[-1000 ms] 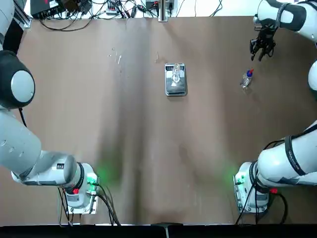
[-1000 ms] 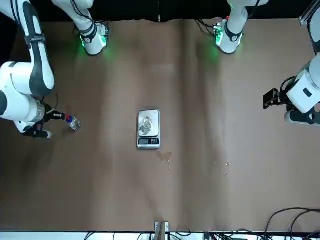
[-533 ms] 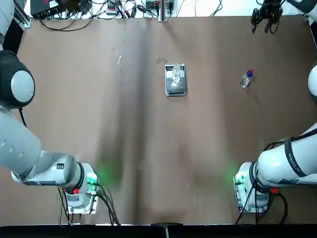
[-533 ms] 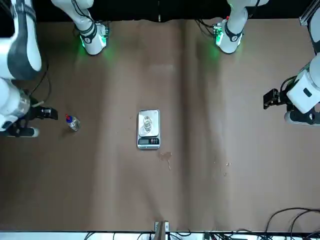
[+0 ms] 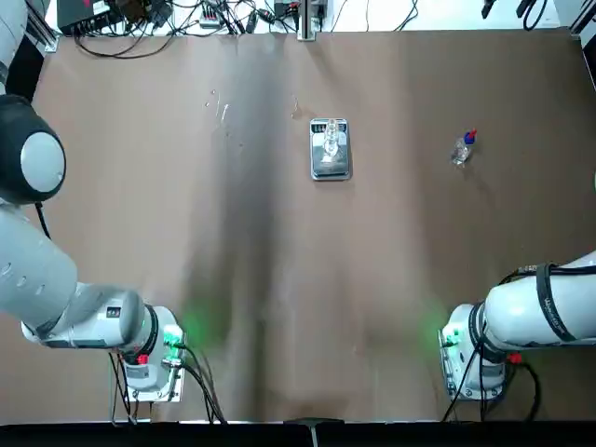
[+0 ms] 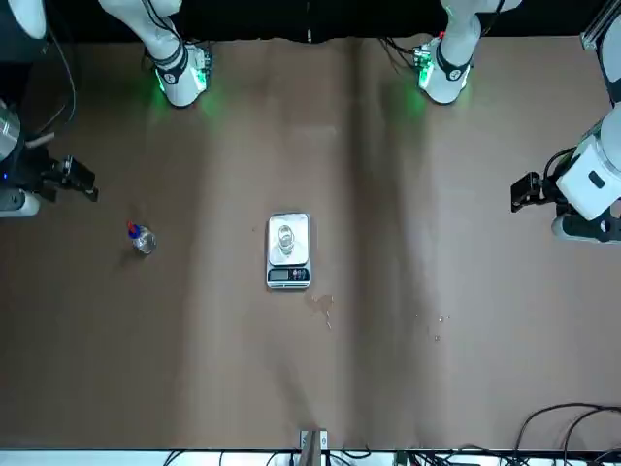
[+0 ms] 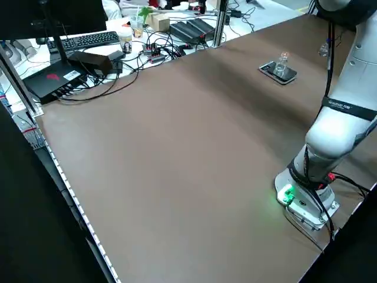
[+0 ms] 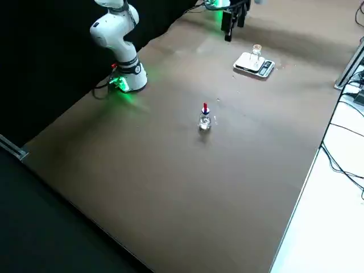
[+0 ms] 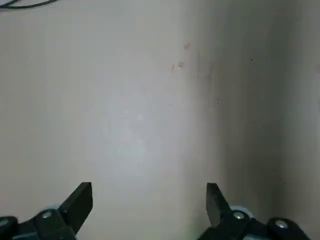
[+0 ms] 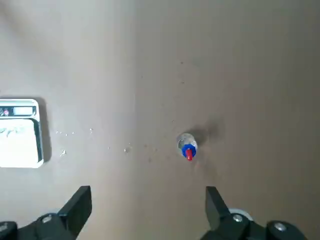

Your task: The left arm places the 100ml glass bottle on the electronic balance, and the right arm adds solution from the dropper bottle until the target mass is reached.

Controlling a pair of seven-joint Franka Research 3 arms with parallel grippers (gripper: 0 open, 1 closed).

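Dropper bottle, small and clear with a blue collar and a red top, stands upright on the brown table, well apart from the silver-grey electronic balance and on its right. The tiny colourless 100ml glass bottle stands upright on the balance's steel plate, so the placing looks done and the dosing too.

The right gripper hangs raised at the table's far right, its black fingers spread, holding nothing. The left gripper is parked above the left part of the table, also spread and holding nothing.

The right gripper has let go of the dropper bottle and is drawing back. Fingers coming down off-centre could have knocked it over, since its base is narrow; a clamp set too hard might have squeezed solution out through the top before it was over the glass mouth. Later, a tip held off to one side could have wet the plate and falsified the mass, and one low touch could have toppled the light glass. Pressing too fast could have overshot the target.

As for contents, the fill of the dropper bottle cannot be judged, nor can any liquid be made out in the glass one. Clear droplets lie on the table beside the balance.
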